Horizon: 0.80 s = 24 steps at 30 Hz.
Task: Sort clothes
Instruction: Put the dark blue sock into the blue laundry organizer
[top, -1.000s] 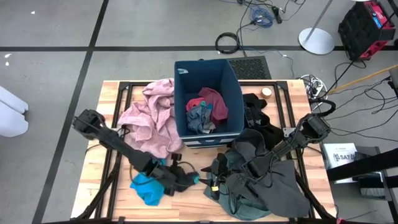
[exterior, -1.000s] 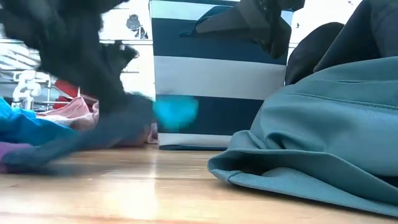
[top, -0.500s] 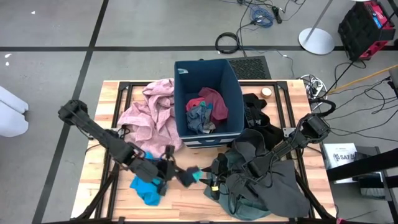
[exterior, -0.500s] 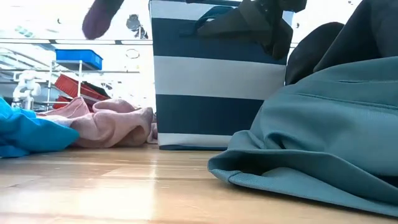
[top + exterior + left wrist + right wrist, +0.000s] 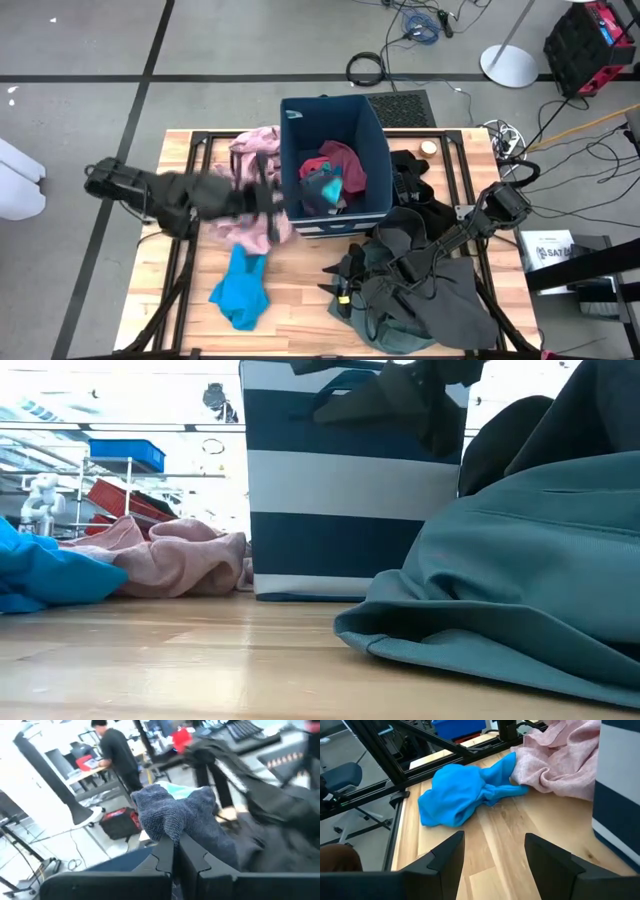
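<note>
My left gripper [image 5: 173, 851] is pinched tight on a grey-blue knit piece [image 5: 175, 817], carrying it over the open bin. The bright-blue piece [image 5: 240, 290] lies on the table [image 5: 300, 320] in front of the bin, to its left. Inside the bin: red and grey items [image 5: 330, 180], sorted, I judge. Right of the bin, my right gripper [image 5: 492, 851] rests half open and empty by the grey-green heap [image 5: 420, 290]; black clothes [image 5: 410, 180] wait there too. Plenty left.
</note>
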Each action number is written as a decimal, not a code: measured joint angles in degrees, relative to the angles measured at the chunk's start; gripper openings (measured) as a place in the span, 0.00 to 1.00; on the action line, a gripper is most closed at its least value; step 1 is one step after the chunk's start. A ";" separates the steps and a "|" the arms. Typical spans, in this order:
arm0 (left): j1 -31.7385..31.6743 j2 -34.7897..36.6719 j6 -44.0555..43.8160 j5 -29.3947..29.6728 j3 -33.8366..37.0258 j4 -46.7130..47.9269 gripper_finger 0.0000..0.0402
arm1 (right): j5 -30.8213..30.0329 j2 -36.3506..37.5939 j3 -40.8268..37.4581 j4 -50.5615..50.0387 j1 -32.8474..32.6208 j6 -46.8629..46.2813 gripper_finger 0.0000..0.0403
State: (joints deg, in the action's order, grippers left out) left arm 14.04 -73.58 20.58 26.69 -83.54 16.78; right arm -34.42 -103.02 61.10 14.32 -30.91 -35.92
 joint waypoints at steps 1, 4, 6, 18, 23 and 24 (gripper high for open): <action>-3.07 -0.33 -0.52 -2.57 -1.11 0.00 0.03 | 0.03 0.00 0.00 0.25 0.18 0.23 0.49; -12.54 -1.81 -3.84 -8.62 -2.98 0.40 0.03 | 0.14 0.00 0.00 0.64 0.52 0.51 0.49; -18.64 -2.57 -8.77 -12.11 -3.25 0.41 0.03 | 0.25 0.00 0.00 0.53 0.58 0.95 0.49; -38.41 -12.45 -28.77 -28.97 -3.31 1.66 0.03 | 0.25 0.00 0.00 0.40 0.58 3.93 0.49; -39.25 -16.41 -29.11 -29.77 -3.31 2.33 0.05 | 0.25 0.00 0.00 -0.15 0.58 4.90 0.49; -39.25 -16.79 -29.11 -30.03 -3.31 2.28 0.06 | 0.29 0.00 0.00 -0.59 0.58 4.90 0.49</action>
State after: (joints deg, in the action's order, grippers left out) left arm -25.21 -90.37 -8.53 -3.34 -86.85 19.05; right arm -34.13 -103.02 61.10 13.73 -30.33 -31.03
